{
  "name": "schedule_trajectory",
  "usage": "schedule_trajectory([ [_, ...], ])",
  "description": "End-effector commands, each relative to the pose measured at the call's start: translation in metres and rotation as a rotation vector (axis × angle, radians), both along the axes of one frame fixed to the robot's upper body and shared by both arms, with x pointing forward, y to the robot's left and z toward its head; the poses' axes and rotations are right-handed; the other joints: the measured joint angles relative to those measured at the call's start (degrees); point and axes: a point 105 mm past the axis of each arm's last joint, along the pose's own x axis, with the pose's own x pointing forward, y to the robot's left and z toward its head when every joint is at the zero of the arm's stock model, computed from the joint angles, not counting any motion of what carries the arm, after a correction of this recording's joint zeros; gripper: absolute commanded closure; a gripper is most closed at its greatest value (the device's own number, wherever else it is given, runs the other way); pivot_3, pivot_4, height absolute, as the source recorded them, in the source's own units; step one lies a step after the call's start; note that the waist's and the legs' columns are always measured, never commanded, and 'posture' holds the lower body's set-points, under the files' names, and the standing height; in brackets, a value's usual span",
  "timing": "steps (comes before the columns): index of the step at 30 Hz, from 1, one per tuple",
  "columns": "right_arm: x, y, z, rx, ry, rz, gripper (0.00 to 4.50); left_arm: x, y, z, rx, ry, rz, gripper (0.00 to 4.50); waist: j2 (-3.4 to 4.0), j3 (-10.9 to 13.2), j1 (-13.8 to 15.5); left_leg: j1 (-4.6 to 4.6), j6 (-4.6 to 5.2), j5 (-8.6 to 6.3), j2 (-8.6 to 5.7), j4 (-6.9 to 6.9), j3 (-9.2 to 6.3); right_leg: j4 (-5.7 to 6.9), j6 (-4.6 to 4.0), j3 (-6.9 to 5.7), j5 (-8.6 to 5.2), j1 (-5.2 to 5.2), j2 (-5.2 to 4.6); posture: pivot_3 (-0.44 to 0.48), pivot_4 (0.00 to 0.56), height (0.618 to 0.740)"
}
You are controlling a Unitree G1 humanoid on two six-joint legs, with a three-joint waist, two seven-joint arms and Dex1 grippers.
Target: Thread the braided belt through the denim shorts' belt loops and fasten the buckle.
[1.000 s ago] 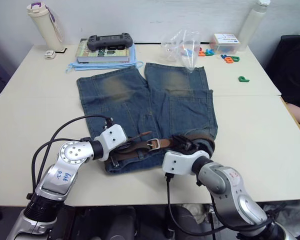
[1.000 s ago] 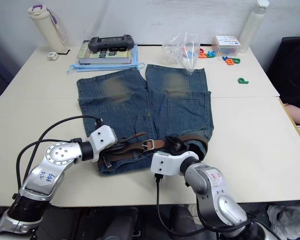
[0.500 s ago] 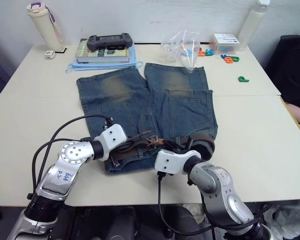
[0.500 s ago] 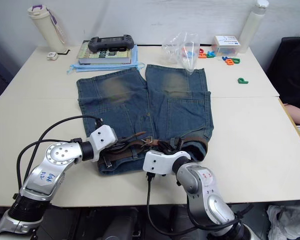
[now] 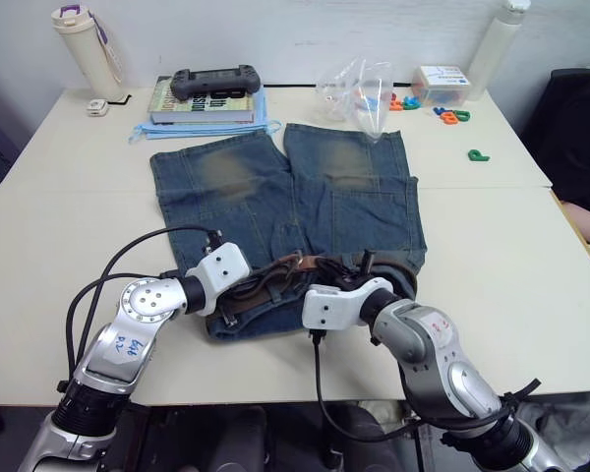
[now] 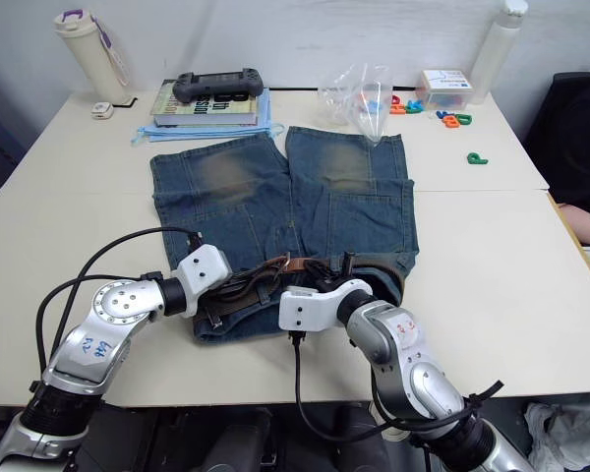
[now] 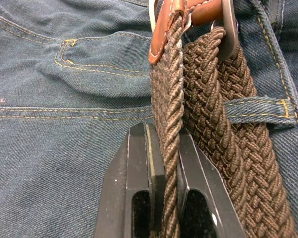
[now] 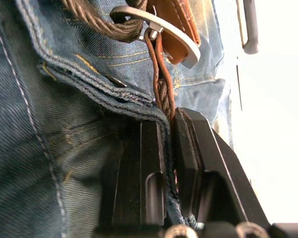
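The denim shorts (image 5: 275, 187) lie flat on the table, waistband toward me. The braided belt (image 5: 280, 273) runs along the waistband, bunched at the middle. My left gripper (image 7: 164, 131) is shut on the woven strap edge-on, just below the tan leather end and metal buckle (image 7: 228, 25); a belt loop (image 7: 256, 110) crosses the other run of strap beside it. My right gripper (image 8: 166, 119) is shut on the belt's leather-edged strap just below the buckle (image 8: 164, 29), with the waistband's denim edge against its fingers. The grippers are apart, either side of the waistband's middle (image 5: 305, 280).
At the table's back stand a book with a game controller (image 5: 214, 84) on it, a white bottle (image 5: 79, 34), a clear plastic bag (image 5: 359, 88), coloured letters (image 5: 452, 113), a green letter (image 5: 480, 155) and another bottle (image 5: 497, 44).
My right gripper has slid left along the waistband toward the buckle and closed on the belt there. The belt has bunched up at the middle. My left gripper keeps its hold in place.
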Motion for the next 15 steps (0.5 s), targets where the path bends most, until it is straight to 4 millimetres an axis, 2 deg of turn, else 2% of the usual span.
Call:
schedule_trajectory([
  [1,0.003,-0.002,0.018,0.015,-0.093,-0.001,4.46,0.000,-0.003,0.006,0.004,-0.032,-0.013,4.50,0.00,0.0,0.0,0.00,0.00,0.00,0.00,0.00,0.01,0.00,0.00,0.01,0.00,0.00,0.00,0.000,0.150,0.667],
  [15,0.005,-0.003,0.018,0.041,-0.092,-0.021,4.46,0.001,0.016,0.007,0.112,-0.032,-0.024,4.50,0.00,0.0,-0.4,0.00,0.00,0.00,0.01,0.02,0.01,0.07,-0.01,0.03,-0.01,-0.03,0.00,0.000,0.150,0.667],
])
